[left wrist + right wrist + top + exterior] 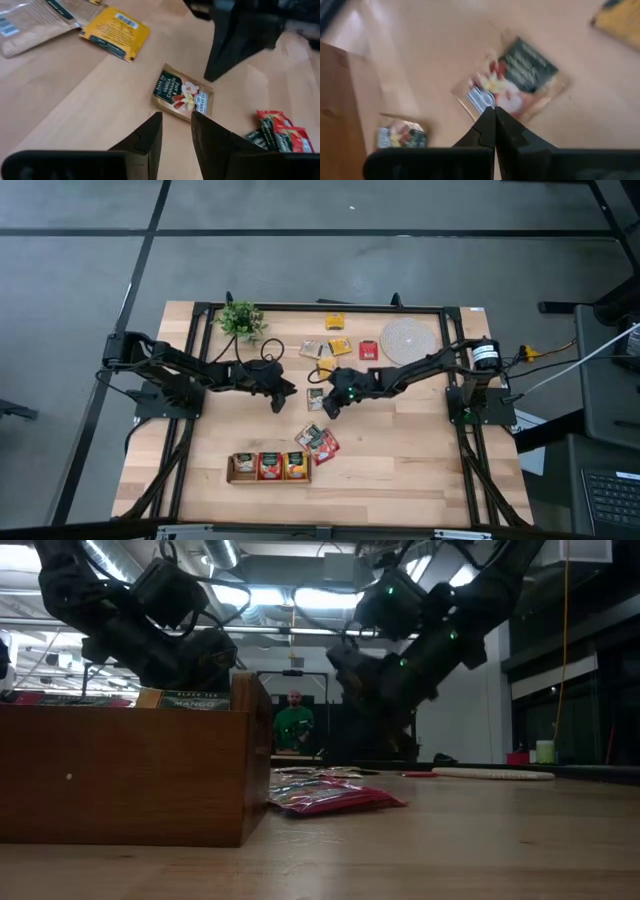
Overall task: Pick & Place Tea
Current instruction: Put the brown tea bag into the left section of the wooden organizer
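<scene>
Brown sachet (517,82) flat on table — right tool (494,111) closed just above.

The right gripper (495,117), fingers pressed together, hung above a tan tea sachet (517,80) lying flat on the wooden table (420,45).

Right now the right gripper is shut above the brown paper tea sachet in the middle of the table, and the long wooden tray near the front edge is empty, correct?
Not quite. The long wooden tray is not empty: the high view shows sachets in its compartments. The rest holds: the right gripper is shut above the brown paper tea sachet.
</scene>
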